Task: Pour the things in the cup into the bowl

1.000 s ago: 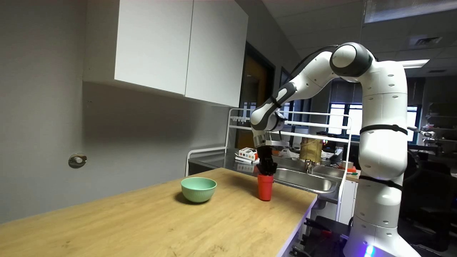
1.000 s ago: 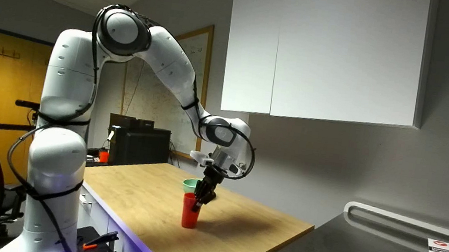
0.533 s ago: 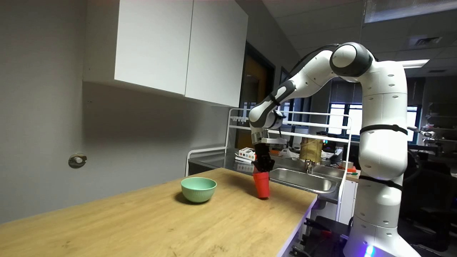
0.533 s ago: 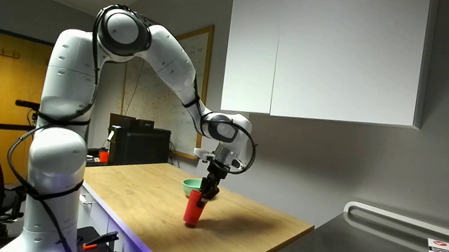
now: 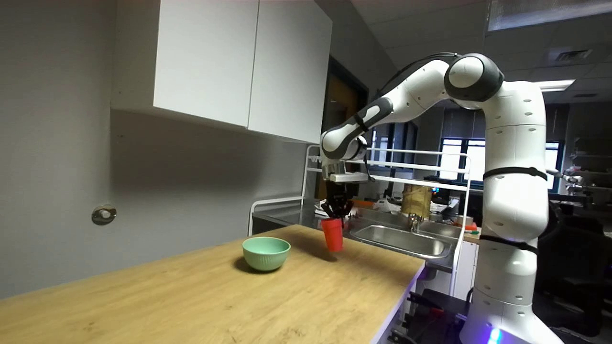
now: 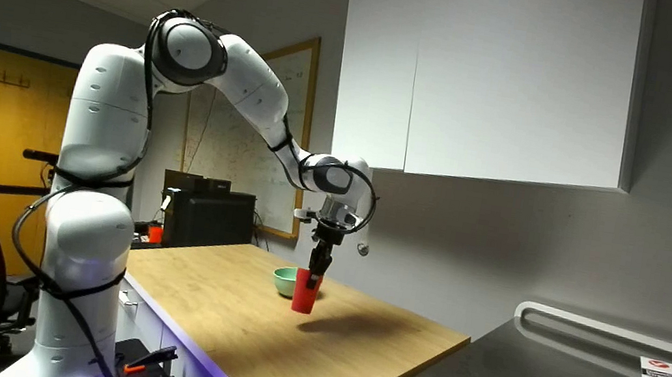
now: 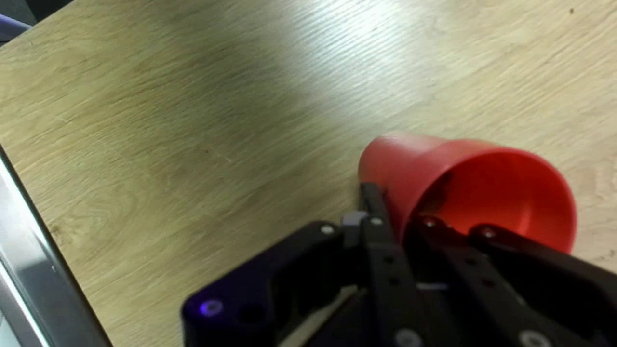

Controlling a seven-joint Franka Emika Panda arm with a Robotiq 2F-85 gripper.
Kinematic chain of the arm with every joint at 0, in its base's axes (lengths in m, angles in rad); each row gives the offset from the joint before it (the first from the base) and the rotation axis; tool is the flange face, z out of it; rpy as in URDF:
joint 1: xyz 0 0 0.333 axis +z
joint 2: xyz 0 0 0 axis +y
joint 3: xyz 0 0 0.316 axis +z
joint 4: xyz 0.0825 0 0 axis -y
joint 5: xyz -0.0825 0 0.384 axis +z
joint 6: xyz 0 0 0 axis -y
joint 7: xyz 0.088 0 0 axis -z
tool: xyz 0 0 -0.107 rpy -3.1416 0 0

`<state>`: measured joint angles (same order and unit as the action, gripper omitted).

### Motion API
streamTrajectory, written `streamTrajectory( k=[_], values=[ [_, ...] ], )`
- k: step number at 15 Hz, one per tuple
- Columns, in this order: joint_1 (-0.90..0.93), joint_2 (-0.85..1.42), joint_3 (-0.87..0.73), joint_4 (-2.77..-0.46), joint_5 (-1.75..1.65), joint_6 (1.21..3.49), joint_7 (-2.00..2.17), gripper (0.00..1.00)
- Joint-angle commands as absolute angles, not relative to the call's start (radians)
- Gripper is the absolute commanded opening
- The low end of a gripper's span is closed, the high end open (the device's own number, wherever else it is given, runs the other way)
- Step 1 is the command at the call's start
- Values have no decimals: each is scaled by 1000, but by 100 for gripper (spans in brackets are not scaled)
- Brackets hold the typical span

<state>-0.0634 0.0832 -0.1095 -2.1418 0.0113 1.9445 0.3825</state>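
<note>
Red cup (image 5: 333, 235): hung in my grip above the wood-grain tabletop (image 5: 191, 296), base clear of it, mouth leaning slightly toward the light-green bowl (image 5: 266, 257) in an exterior view.
Cup's inside: the wrist view gave me smooth red wall; the bottom was hidden, so I could not tell what it held.
My gripper (image 7: 403, 205): jaws narrow, clamped on the cup's wall, one finger (image 7: 373, 197) outside and the other inside the mouth.
Lift: a second earlier the cup had stood upright on the tabletop; since then I had raised it and brought it nearer the bowl.
Upshot for the pour: I judged the pick-up done and the carry begun, the tipping not yet started. A one-sided pinch like mine might have let the cup swing or spill early.
Light-green bowl: upright on the tabletop, unmoved, apart from the cup and not yet beneath it; the mouth needed to come over it first.
Steel sink (image 5: 406, 241): past the tabletop's end, well apart from the bowl.
</note>
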Motion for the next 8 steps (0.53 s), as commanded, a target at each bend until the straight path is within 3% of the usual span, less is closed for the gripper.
streamTrajectory(
  k=[1,8],
  values=[
    [-17,71,-67,-2047,-24,1860,516,2],
    [127,128,41,-1847,-240,1757,895,2]
  ],
)
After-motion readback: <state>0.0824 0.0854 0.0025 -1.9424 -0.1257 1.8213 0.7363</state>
